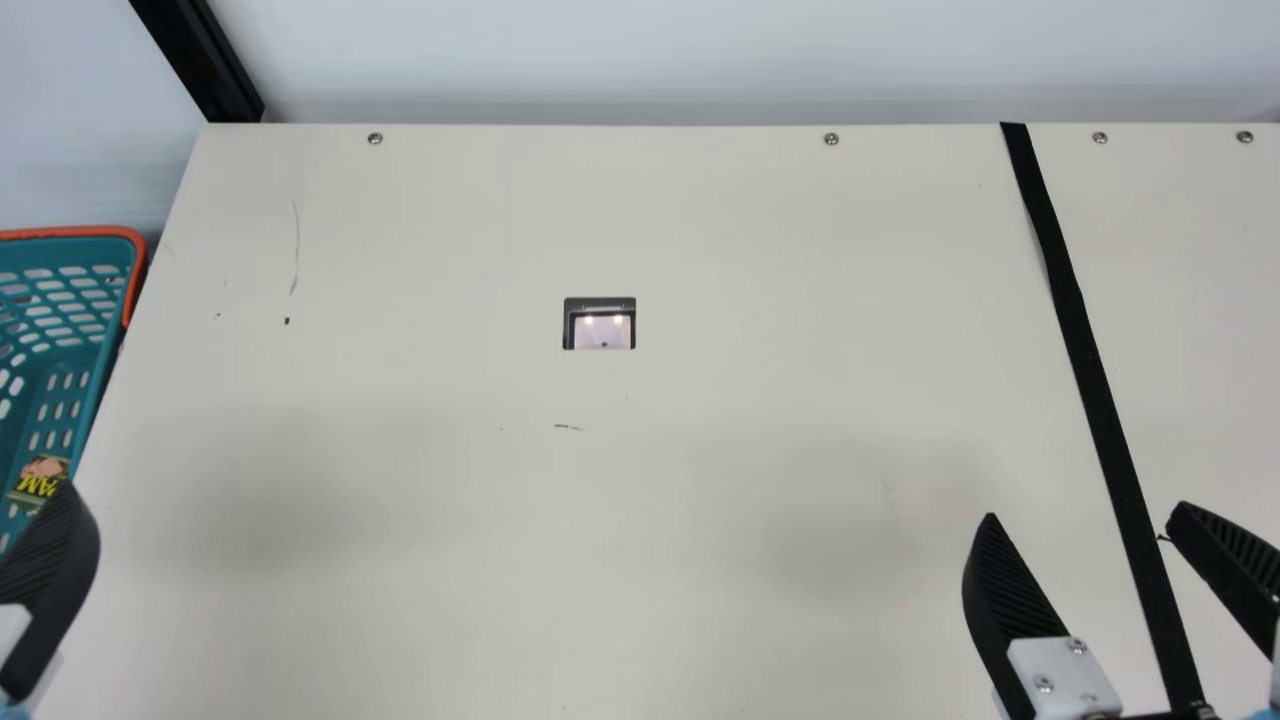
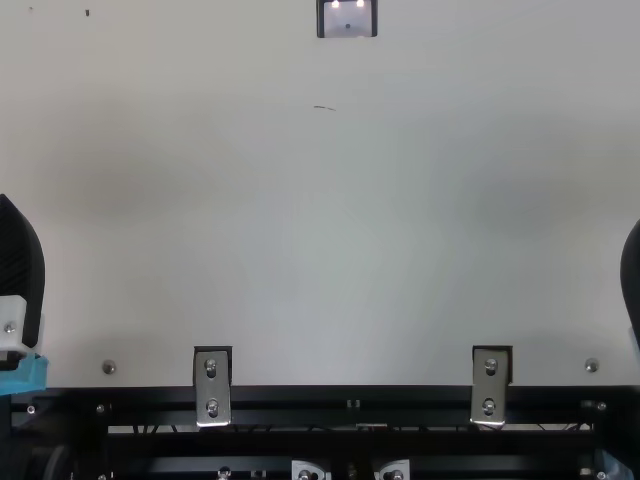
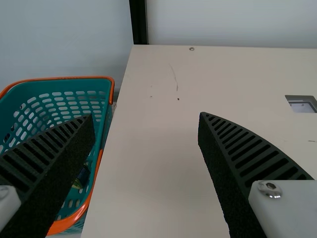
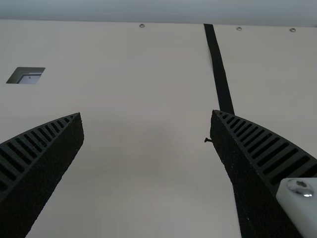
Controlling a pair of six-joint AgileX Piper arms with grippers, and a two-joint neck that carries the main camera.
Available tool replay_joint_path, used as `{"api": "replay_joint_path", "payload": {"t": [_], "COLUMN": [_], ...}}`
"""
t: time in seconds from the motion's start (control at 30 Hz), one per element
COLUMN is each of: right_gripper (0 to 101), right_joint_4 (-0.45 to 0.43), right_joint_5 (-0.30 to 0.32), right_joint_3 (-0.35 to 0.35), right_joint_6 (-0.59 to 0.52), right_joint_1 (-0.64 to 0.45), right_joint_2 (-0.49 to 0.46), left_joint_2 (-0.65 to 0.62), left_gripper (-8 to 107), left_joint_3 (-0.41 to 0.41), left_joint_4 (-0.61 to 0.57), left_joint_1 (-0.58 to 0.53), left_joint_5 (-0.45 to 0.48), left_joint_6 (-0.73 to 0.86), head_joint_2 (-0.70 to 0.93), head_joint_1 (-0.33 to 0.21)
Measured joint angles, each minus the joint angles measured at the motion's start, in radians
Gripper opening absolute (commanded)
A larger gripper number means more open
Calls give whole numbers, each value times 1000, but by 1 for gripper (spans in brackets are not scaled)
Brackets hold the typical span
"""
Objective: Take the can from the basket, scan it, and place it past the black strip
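Beyond the counter's (image 1: 600,560) left edge, in the basket (image 1: 98,330), is the can (image 1: 38,478), its label dark green with yellow lettering and a pinkish picture. The left gripper (image 1: 48,590), above the counter's left edge, overlaps part of it in the main view; whether it stands or lies is hard to tell. In the left wrist view it is a small, dark, yellow-green patch. Left fingers are spread, holding nothing; the right gripper (image 1: 1085,512), toward the near right corner, is likewise open and unloaded.
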Motion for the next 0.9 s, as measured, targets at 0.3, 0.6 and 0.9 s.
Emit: {"api": "replay_joint_path", "payload": {"t": [0.3, 0.6, 0.9], "right_gripper": [101, 101, 101], "right_joint_4": [0, 0, 0], "right_joint_5": [0, 0, 0], "right_joint_3": [0, 0, 0], "right_joint_6": [0, 0, 0], "right_joint_1": [0, 0, 0], "right_joint_2": [0, 0, 0], "left_joint_2": [0, 0, 0], "left_gripper": [90, 90, 90], "left_joint_3": [0, 0, 0], "left_joint_4": [0, 0, 0], "left_joint_1": [0, 0, 0], "left_joint_5": [0, 0, 0], "left_joint_6": [0, 0, 0], "head_joint_2": [0, 0, 0], "head_joint_1": [0, 0, 5]}}
